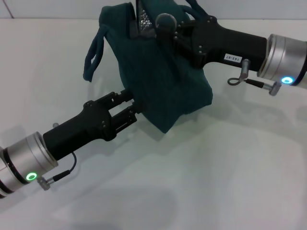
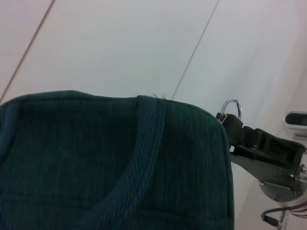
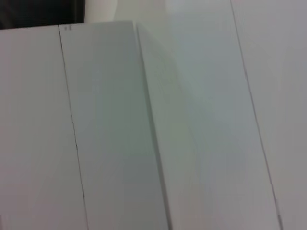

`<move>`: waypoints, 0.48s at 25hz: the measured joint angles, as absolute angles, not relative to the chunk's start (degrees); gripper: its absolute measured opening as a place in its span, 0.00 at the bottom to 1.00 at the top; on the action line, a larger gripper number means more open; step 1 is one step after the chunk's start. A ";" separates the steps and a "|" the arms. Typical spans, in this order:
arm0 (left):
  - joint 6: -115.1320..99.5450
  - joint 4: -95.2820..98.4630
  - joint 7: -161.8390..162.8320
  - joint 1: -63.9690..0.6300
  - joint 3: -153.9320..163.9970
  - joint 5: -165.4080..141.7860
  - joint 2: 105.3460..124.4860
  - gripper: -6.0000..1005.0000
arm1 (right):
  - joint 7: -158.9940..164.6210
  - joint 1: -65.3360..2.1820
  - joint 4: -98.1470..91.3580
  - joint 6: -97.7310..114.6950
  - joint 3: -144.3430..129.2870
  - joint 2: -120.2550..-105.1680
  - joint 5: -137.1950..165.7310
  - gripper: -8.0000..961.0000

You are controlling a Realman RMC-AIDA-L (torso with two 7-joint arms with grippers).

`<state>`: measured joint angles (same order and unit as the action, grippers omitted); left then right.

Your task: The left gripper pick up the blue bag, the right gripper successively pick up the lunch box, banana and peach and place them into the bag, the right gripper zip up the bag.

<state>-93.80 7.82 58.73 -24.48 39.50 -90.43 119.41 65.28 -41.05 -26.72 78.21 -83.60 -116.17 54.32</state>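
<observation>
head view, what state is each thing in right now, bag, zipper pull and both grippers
blue bag: upright on the table, top partly open with foil lining showing
zipper ring pull: right at the right gripper's tip
left gripper: part open at the bag's lower side
right gripper: at the bag's top by the zipper

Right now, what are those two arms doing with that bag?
Left pincer part open at blue bag side. Right pincer at bag top, by zipper ring. Nothing blocking.
</observation>
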 joint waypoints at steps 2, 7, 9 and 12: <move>-93.81 7.82 58.66 -24.35 39.49 -90.23 119.56 0.50 | 65.10 -41.11 -26.71 77.97 -85.61 -116.19 53.00 0.02; -93.38 7.19 57.13 -24.45 39.27 -88.83 120.03 0.48 | 64.81 -41.56 -26.71 77.81 -90.66 -116.20 50.19 0.02; -93.29 6.76 56.45 -24.67 39.24 -88.36 120.16 0.47 | 64.57 -41.71 -26.71 77.79 -92.57 -116.20 48.59 0.02; -93.27 6.38 55.89 -25.13 39.32 -88.16 120.24 0.46 | 64.12 -41.53 -26.72 77.75 -93.21 -116.19 47.93 0.02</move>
<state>-93.27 6.38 55.89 -25.13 39.32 -88.16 120.24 64.12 -41.53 -26.72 77.75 -93.21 -116.19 47.93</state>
